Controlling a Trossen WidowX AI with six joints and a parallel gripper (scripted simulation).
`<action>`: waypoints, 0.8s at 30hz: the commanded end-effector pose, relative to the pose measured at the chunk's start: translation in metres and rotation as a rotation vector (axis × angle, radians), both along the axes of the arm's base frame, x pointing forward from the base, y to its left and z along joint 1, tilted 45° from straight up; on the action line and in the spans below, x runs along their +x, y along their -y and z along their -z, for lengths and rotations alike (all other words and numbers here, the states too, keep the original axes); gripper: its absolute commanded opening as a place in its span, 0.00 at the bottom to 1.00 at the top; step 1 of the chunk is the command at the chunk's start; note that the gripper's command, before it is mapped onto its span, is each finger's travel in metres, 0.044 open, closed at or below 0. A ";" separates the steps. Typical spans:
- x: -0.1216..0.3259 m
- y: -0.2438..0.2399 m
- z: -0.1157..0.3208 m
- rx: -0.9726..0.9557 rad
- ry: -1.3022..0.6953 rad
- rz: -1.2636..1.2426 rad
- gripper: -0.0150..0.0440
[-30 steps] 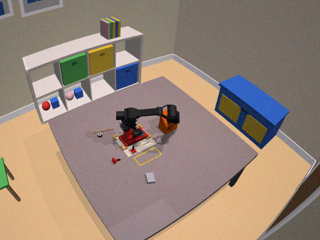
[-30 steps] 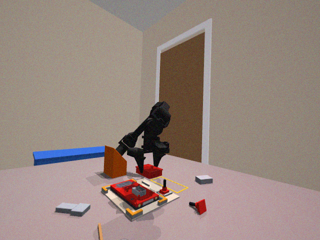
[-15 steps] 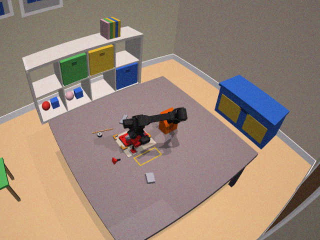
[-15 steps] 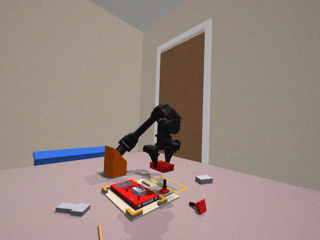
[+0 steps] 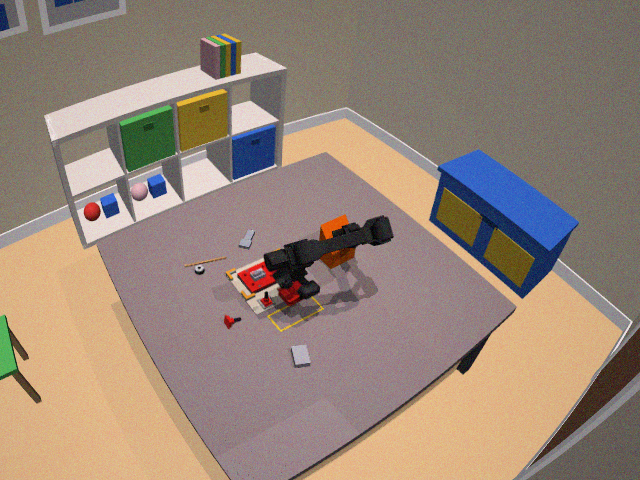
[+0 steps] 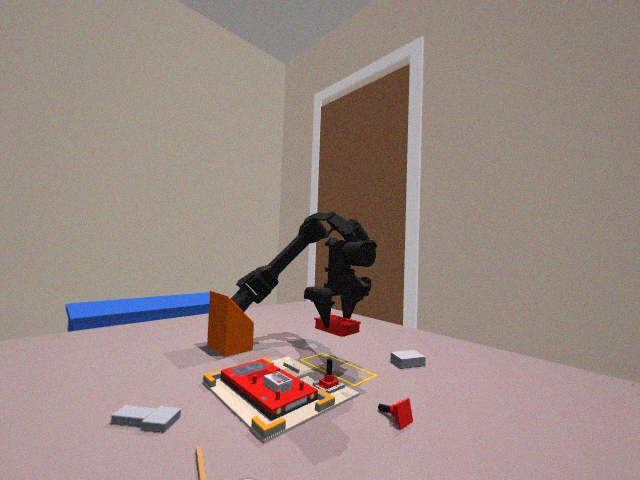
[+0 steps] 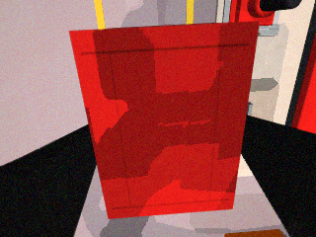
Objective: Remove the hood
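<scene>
Halfway through: gripper (image 6: pixel 336 315) clamped on red hood (image 6: pixel 337 325), carried above table (image 6: pixel 516 403), at 12 o'clock from yellow marked area (image 6: pixel 338 368). Next, probably: lower inside outline, release, lift away. Toy car (image 6: pixel 268 390) at 8 o'clock of outline; brown door (image 6: pixel 369 170) behind.
</scene>
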State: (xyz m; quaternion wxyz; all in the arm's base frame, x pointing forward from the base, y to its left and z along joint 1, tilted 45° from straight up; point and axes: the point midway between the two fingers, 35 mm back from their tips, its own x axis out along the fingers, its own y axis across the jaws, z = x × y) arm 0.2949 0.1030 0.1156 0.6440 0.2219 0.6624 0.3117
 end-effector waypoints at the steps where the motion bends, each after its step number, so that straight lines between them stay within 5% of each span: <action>1: -0.005 -0.003 -0.005 0.005 -0.005 0.007 0.25; 24: -0.004 -0.016 0.008 0.003 -0.004 0.007 0.25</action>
